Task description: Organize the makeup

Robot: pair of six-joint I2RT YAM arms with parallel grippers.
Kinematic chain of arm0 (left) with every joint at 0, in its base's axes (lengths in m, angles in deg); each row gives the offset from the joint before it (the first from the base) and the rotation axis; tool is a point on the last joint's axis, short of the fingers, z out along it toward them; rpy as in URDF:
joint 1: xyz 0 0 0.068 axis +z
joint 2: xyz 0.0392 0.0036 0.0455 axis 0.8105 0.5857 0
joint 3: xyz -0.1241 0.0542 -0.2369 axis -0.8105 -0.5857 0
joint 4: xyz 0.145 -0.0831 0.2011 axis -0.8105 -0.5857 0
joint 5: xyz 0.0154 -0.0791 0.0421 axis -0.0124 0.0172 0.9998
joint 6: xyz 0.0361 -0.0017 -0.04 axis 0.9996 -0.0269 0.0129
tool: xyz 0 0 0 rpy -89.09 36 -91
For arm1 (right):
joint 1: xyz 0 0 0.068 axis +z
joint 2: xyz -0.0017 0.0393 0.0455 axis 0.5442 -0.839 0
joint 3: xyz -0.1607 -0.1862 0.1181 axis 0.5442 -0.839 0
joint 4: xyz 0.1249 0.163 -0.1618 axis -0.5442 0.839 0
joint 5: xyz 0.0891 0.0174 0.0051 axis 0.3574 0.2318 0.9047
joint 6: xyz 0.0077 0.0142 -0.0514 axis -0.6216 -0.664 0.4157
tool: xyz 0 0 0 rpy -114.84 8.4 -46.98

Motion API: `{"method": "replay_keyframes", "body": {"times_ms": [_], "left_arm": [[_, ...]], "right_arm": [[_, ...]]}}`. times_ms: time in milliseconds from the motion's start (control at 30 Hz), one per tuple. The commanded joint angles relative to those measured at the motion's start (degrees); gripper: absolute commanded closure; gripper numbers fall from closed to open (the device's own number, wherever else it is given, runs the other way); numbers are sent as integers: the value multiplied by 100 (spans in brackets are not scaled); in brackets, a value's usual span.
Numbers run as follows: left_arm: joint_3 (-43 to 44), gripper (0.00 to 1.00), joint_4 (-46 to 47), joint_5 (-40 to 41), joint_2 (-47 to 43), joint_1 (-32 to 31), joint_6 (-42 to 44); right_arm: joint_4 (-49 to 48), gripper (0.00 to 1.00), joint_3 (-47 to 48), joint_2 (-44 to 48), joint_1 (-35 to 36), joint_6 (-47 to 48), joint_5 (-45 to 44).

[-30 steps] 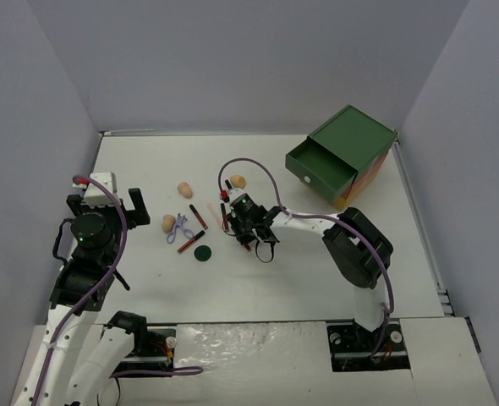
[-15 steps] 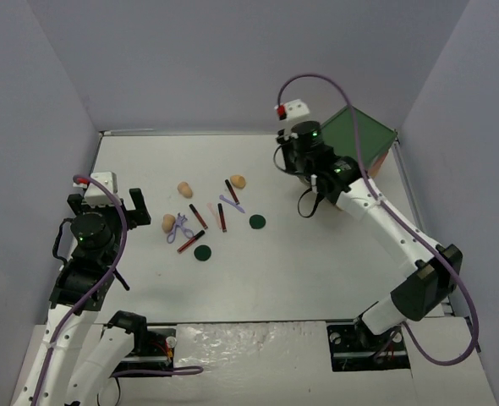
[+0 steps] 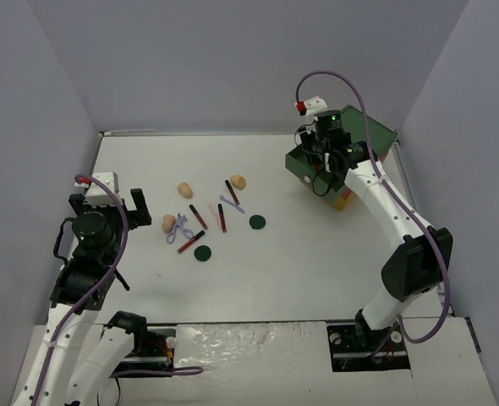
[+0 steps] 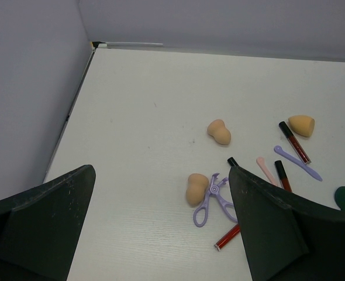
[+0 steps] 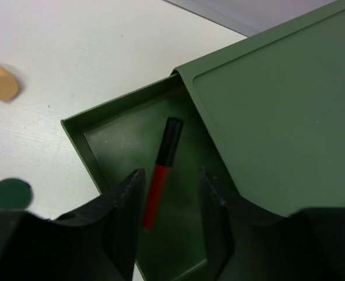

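**One stick in the drawer, the other makeup on the table**

A red-and-black stick (image 5: 162, 170) lies loose on the floor of the open green drawer (image 5: 117, 146), black cap toward 12 o'clock in the right wrist view. The drawer is pulled out of the drawer chest (image 3: 364, 135), which stands at about 2 o'clock on the table (image 3: 317, 262). The right gripper (image 5: 170, 173) hangs over the drawer with its fingers apart and nothing between them.

The other makeup is scattered at about 9 to 10 o'clock from the table's middle. There are three tan sponges (image 3: 184, 189) (image 3: 238, 181) (image 3: 169, 223). The lilac scissor-like tool (image 3: 180, 227) is touching the third sponge. Between the sponges lie a lilac stick (image 3: 231, 204), a pink stick (image 4: 266, 170) and four dark red sticks (image 3: 232, 191) (image 3: 199, 216) (image 3: 222, 217) (image 3: 190, 242). Two dark green discs (image 3: 255, 222) (image 3: 202, 252) lie at the cluster's 4 and 6 o'clock edges.

The left gripper (image 4: 161, 175) hovers at the table's 9 o'clock side, fingers wide apart and empty, well clear of the cluster.
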Motion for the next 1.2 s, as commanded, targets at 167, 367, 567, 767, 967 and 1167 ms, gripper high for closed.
{"method": "replay_keyframes", "body": {"times_ms": [167, 367, 567, 767, 967, 1167], "left_arm": [[167, 3, 315, -92, 84, 51, -101], [167, 3, 309, -77, 99, 51, -108], [167, 3, 306, -70, 110, 60, -108], [167, 3, 297, -74, 160, 60, -117], [162, 3, 297, -82, 212, 69, -125], [176, 3, 293, -127, 259, 74, -129]], "right_arm": [[-148, 28, 400, 245, 241, -324, 284], [-293, 19, 239, 69, 1469, -1422, -504], [-1006, 21, -429, -506, 2234, -2678, -701], [-1620, 35, -568, -1358, 2602, -3240, -670], [-1957, 45, -302, -1954, 2738, -3268, -693], [-2223, 56, -159, -2492, 2743, -3326, -664]]}}
